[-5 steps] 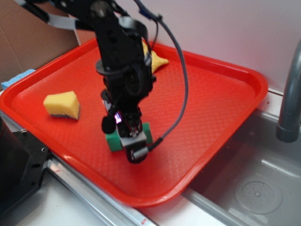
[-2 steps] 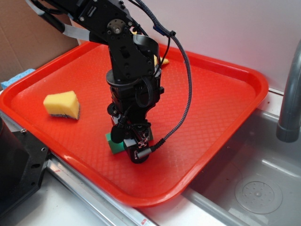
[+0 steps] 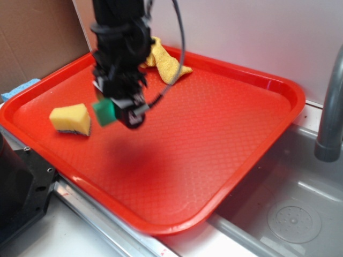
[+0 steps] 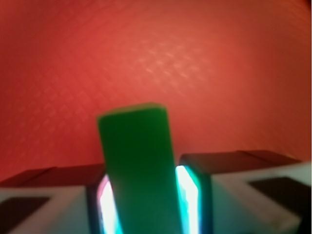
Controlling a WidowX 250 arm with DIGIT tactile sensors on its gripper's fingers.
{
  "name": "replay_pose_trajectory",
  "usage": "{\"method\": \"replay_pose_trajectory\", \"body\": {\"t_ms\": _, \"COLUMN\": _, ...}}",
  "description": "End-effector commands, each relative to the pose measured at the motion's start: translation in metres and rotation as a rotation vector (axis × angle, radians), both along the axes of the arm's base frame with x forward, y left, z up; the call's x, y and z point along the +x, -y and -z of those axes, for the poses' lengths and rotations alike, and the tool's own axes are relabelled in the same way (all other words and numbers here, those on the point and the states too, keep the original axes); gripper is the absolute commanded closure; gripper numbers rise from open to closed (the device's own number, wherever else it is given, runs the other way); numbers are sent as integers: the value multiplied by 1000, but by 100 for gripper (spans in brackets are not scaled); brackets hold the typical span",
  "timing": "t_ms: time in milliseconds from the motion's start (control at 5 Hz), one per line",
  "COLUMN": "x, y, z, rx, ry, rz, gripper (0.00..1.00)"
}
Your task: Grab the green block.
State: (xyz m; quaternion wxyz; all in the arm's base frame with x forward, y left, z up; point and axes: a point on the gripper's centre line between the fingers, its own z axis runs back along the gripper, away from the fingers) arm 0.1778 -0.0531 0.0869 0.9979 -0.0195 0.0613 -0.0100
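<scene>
Gripper (image 3: 119,110) clamped the smooth, flat-faced green block (image 4: 139,170) above the diamond-textured red tray (image 3: 214,134), block's long axis projecting forward from the jaws, near a wedge-shaped yellow sponge (image 3: 71,118).

A: What colours show on the tray (image 3: 257,128)?

B: It is bright red, embossed all over with a fine diamond grid. A dark red shadow lies near its centre.

A: And the things at nine o'clock?

B: A sponge (image 3: 71,118), pale yellow with a dark underside. At twelve o'clock, a mustard-yellow cloth (image 3: 167,63).

A: The block?

B: The green block (image 4: 139,170) is a plain, deep green. It sits in the black gripper (image 3: 117,110), whose fingers (image 4: 192,192) glow white, cyan and pink beside the block in the wrist view
</scene>
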Motion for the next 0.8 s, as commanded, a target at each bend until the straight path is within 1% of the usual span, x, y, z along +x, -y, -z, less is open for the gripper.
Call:
{"method": "replay_pose_trajectory", "body": {"t_ms": 0, "x": -6, "y": -41, "z": -64, "rx": 48, "ry": 147, "rz": -274, "gripper": 100}}
{"method": "replay_pose_trajectory", "body": {"t_ms": 200, "x": -11, "y": -49, "z": -73, "rx": 25, "ry": 166, "rz": -307, "gripper": 100}}
{"method": "replay_pose_trajectory", "body": {"t_ms": 400, "x": -12, "y": -46, "z": -70, "rx": -26, "ry": 192, "rz": -276, "gripper": 100}}
{"method": "replay_pose_trajectory", "body": {"t_ms": 600, "x": -9, "y": -48, "z": -70, "rx": -3, "ry": 135, "rz": -237, "gripper": 31}}
